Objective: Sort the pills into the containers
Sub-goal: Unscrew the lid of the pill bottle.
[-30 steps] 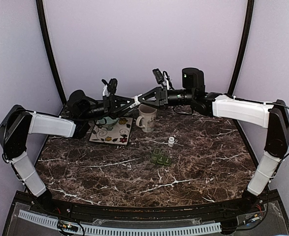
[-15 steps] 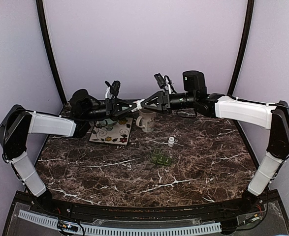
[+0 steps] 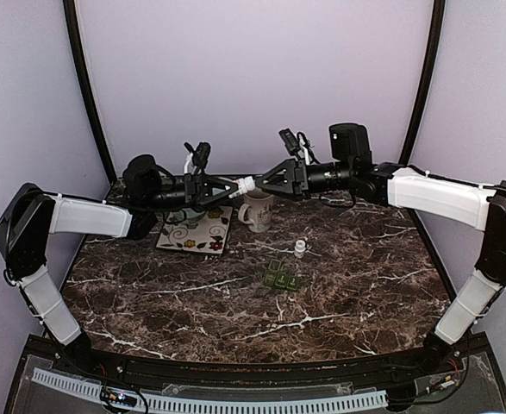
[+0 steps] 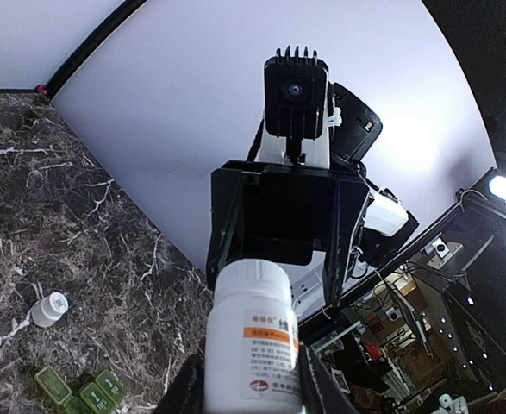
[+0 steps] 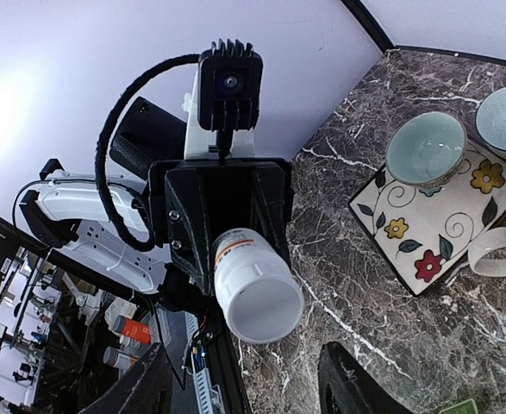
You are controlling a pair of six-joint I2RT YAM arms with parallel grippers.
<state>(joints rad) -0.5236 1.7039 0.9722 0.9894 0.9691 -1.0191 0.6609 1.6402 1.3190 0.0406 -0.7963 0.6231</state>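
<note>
Pill bottle (image 4: 253, 341) was held level in mid-air over the far side of the desk (image 3: 365, 285), apparently above the mug (image 3: 257, 210). Left gripper (image 3: 231, 185) jaws were clamped on its body, label showing between them. Right gripper (image 3: 264, 180) faced it nose to nose; its jaws stood apart, one either side of the bottle's white end, gripping nothing in the wrist views. Could not tell whether the cap was tight or loosened. Green pill organiser (image 3: 280, 278) and a small white vial (image 3: 300, 248) lay on the desk below, well apart from the bottle. Risks, as judged: only one grip on a smooth round body, so a nudge from the right jaws could twist the bottle or slip it free; a drop would likely land on the mug or on the flowered tile (image 3: 196, 231) with its bowl (image 5: 425, 148); if the cap was loose, the level bottle could spill pills far from the organiser; the two wrists sat close, so a misjudged move could knock them together.
</note>
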